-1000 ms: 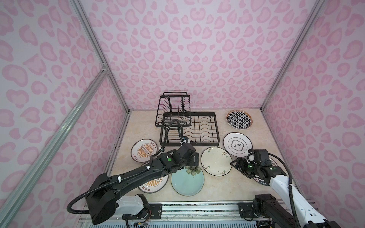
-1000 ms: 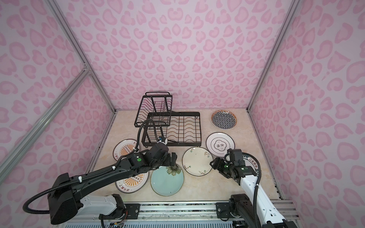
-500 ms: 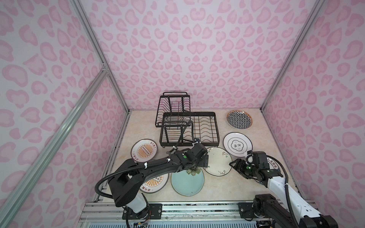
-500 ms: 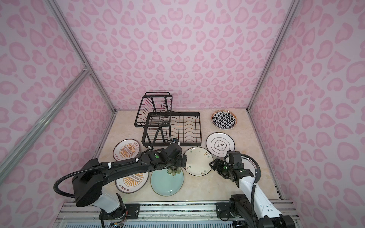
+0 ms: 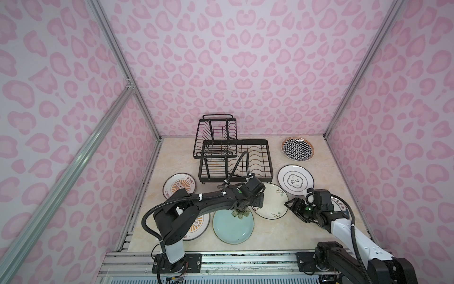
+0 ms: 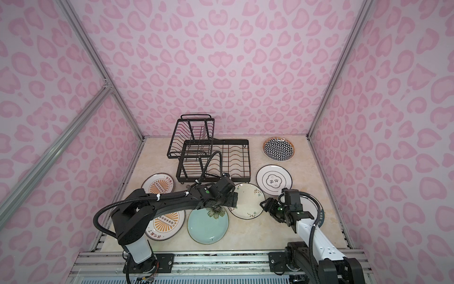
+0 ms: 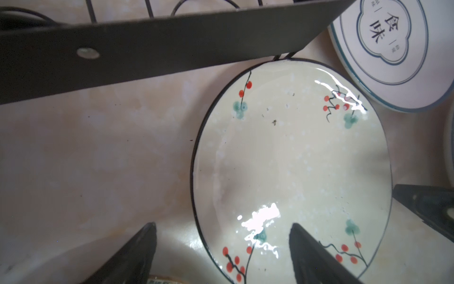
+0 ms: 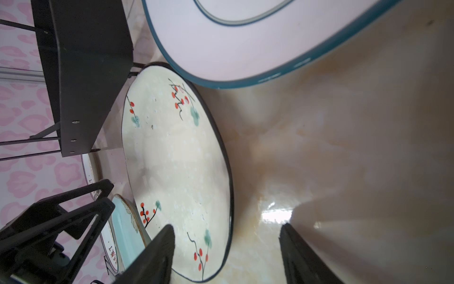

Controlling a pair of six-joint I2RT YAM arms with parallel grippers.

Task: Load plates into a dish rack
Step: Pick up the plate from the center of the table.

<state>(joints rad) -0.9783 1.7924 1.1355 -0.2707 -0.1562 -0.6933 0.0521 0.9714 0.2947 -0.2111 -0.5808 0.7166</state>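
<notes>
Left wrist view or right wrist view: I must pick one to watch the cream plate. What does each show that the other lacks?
Left wrist only: the characters on the cloud plate, and the open left gripper astride one rim of the cream plate. Right wrist only: the wall, and the open right gripper astride the opposite rim. Both: cream plate, cloud plate, rack, table.

hidden: lettered plate (image 5: pixel 341 206) (part of the rim and centre shows, 4 o'clock of rack (image 5: pixel 211 179)) under right arm (image 5: pixel 344 228) | orange plate (image 5: pixel 202 227) at 7 o'clock half under left arm (image 5: pixel 208 199) | cut off: cloud plate (image 7: pixel 393 49), left wrist view
</notes>
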